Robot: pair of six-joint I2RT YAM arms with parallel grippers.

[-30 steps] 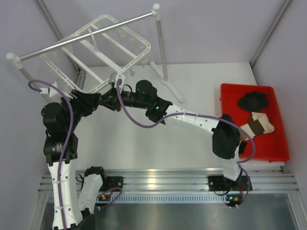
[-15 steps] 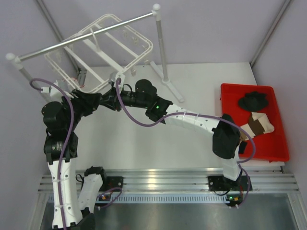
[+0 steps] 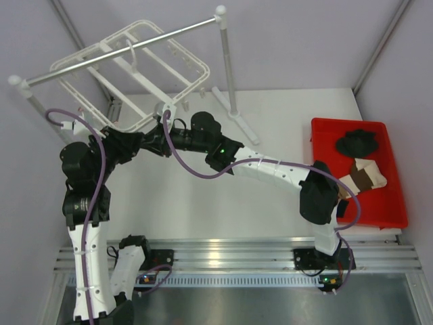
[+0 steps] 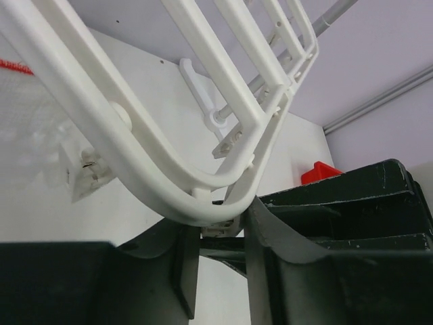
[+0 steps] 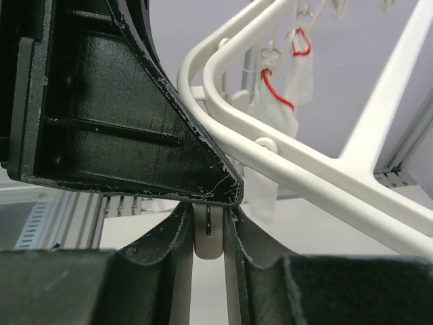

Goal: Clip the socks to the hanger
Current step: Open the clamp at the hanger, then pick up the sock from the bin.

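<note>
left pincer (image 4: 218,230) clenched on a corner of the white hanger (image 4: 145,179), right pincer (image 5: 207,223) squeezing a clip (image 5: 207,245); a black sock and a beige-and-brown one lie in red bin (image 3: 325,130), close together.

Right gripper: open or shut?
Shut. In its wrist view the right gripper pinches a white clip with a wire loop between its fingers, beside the hanger frame.

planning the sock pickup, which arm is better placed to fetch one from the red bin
Right, probably. Its base sits beside the red bin holding the socks, though the right tool pinches a clip and must let go. The left tool grips the hanger corner, farther away.
</note>
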